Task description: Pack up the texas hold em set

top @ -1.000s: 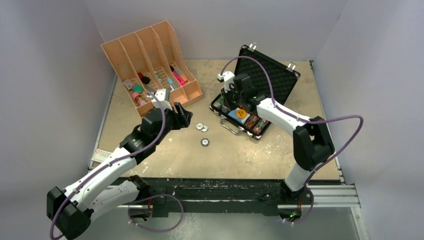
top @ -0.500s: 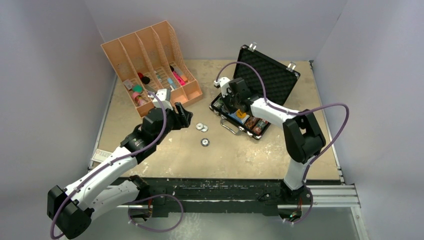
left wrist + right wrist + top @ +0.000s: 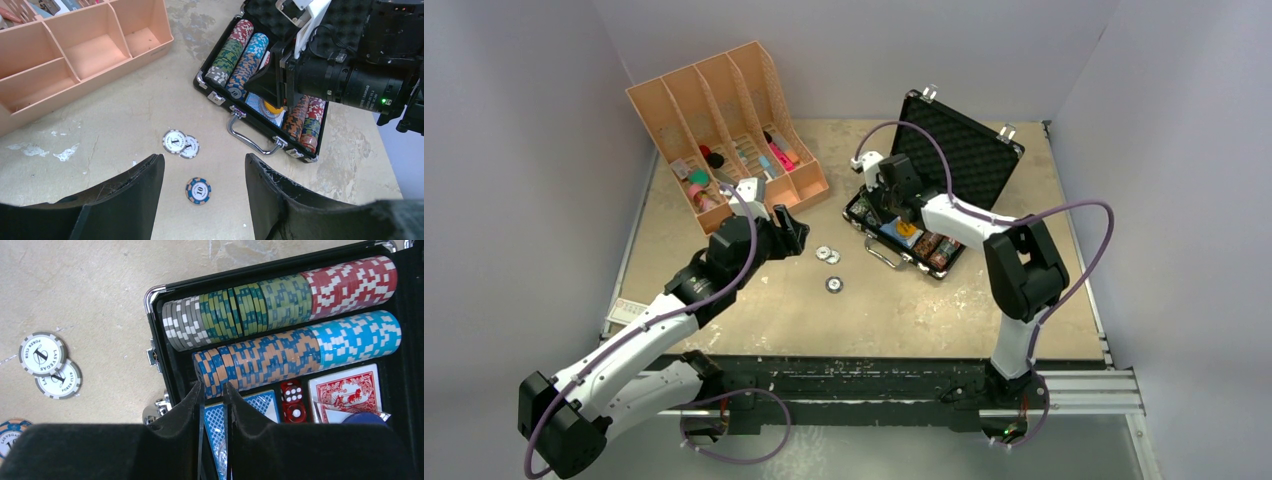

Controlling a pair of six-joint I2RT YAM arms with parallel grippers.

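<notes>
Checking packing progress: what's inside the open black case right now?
Four rows of striped chips, a blue-backed deck, red dice and a red-backed deck show in the case. The right fingers hide whatever lies beneath them.

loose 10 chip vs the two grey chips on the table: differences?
The 10 chip is blue and orange; the grey chips are grey and white. The 10 chip lies alone; the grey chips overlap, one partly on the other. All three lie flat on the table, outside the case.
</notes>
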